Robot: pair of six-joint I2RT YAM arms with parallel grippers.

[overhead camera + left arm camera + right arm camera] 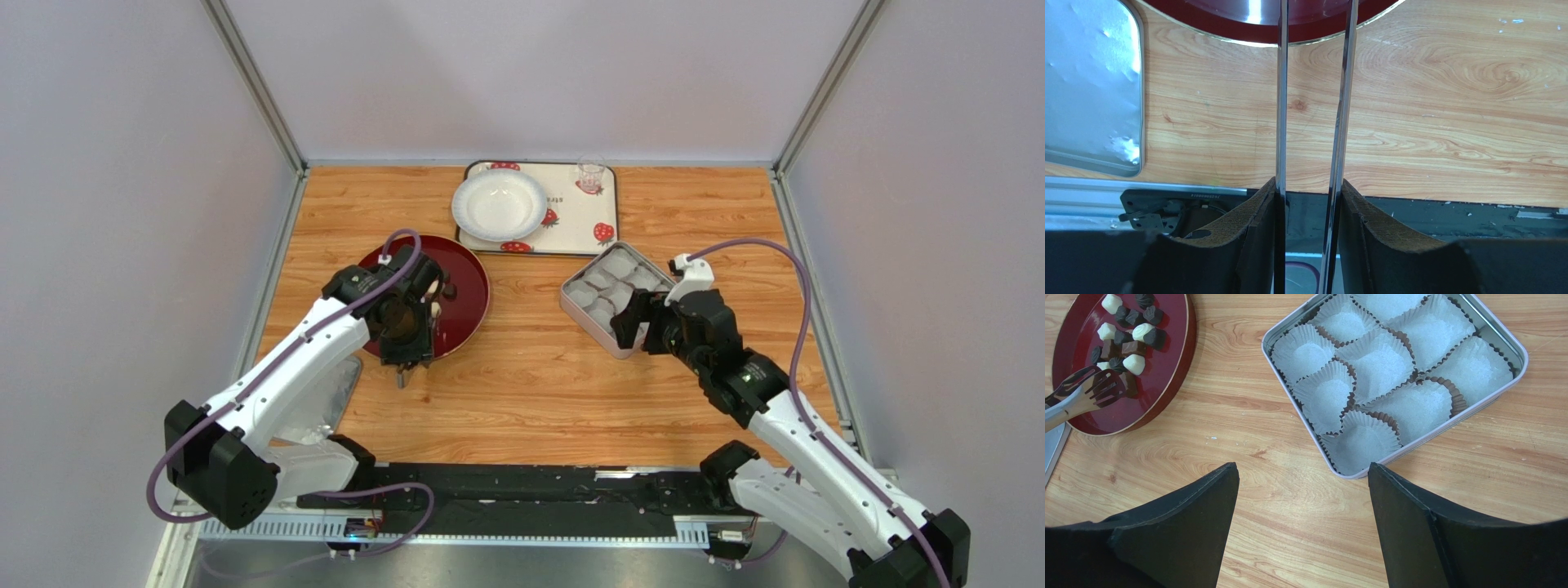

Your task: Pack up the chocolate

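The chocolate [1128, 332], several dark brown and cream-white pieces, lies on a dark red plate [1171, 380], which also shows in the top view [472, 306]. My left gripper [1309, 190] is shut on metal tongs [1281, 92]. Their forked tips [1097, 386] hover over the plate's near pieces. In the top view the left gripper [409, 325] is over the plate's near edge. A square tin [1273, 361] holds several empty white paper cups [1379, 361]. My right gripper [1303, 468] is open and empty over the tin's near right part in the top view [628, 321].
A white bowl [499, 202] and a small glass cup [590, 178] sit on a strawberry-print tray [577, 227] at the back. A silvery lid [1088, 92] lies partly under the left arm. Grey walls close in the table on three sides.
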